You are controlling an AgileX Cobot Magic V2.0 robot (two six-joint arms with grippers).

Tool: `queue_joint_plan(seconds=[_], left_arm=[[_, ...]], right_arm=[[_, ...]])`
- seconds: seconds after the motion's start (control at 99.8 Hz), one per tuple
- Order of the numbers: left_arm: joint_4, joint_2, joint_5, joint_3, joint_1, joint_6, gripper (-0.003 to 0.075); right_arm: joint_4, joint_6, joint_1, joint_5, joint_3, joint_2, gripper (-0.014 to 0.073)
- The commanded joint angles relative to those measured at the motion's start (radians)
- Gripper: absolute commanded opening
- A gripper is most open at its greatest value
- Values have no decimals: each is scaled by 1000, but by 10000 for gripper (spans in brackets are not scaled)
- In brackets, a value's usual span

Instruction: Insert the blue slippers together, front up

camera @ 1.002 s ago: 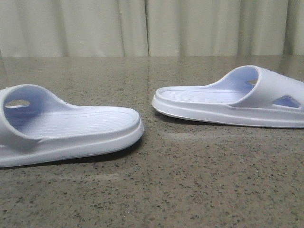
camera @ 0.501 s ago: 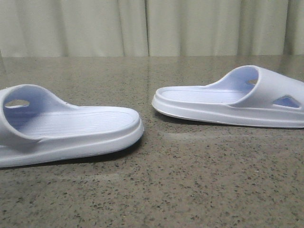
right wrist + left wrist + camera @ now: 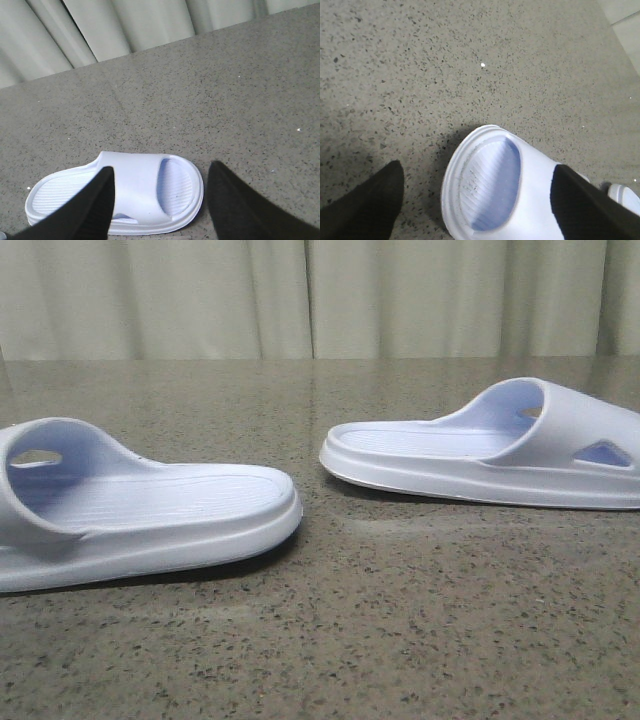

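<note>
Two pale blue slippers lie sole-down on the speckled stone table. In the front view the left slipper (image 3: 170, 505) points its heel to the right. The right slipper (image 3: 470, 450) points its heel to the left, with a gap of table between them. No arm shows in that view. My left gripper (image 3: 476, 166) is open, its black fingers (image 3: 367, 205) on either side of the left slipper's toe end (image 3: 485, 185). My right gripper (image 3: 161, 166) is open over the right slipper's strap (image 3: 137, 187). Neither holds anything.
A pale pleated curtain (image 3: 320, 295) hangs behind the table's far edge. The curtain shows past the table edge in the left wrist view. A sliver of the other slipper (image 3: 626, 194) shows beside the left gripper's finger.
</note>
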Motion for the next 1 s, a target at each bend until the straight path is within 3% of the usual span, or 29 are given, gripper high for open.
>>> queue_joint_plan(seconds=[0.0,0.992], left_arm=[[-26,27,-65,-24,-5,-11,515],[-148,201,-107,-24,-5,3,515]], right_arm=[[7,1,1,-80,-35,14,351],[7,1,1,-82,-35,14,351]])
